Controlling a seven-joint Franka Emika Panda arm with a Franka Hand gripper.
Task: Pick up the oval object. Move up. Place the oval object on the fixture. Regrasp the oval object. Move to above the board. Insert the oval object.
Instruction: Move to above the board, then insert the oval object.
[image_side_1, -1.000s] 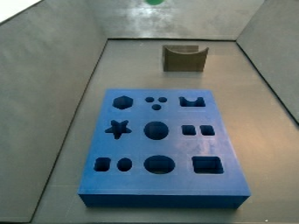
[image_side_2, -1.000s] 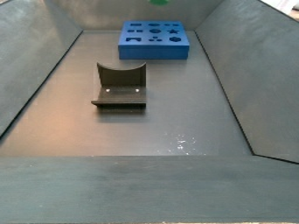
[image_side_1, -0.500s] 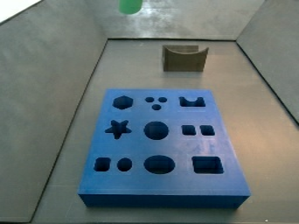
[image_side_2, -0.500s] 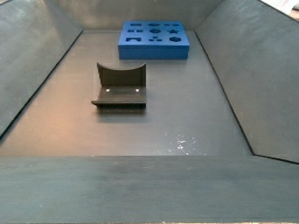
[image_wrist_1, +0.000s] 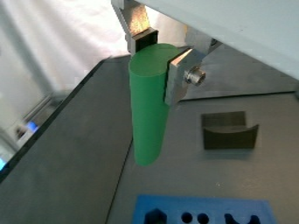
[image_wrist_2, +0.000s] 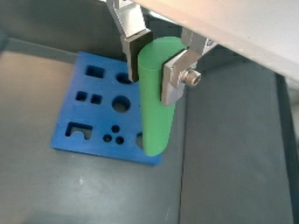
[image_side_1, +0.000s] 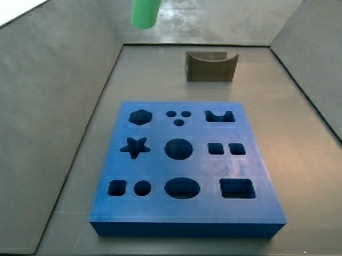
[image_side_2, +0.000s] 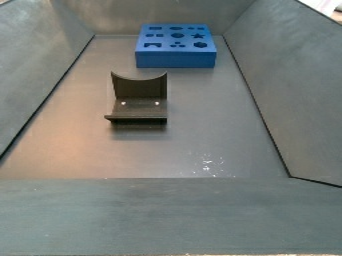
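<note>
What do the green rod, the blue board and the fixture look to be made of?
Oval object, held in the gripper: likely smooth plastic, uniform green, soft sheen. Board: matte blue, crisp cut-outs, perhaps plastic or foam. Fixture: dark, dull, probably plastic or coated metal; unclear.

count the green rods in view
1. The rod hangs upright, clamped at its top end in the pincer, high above the floor with the board and fixture below it. None lies on the floor or in the board.
</note>
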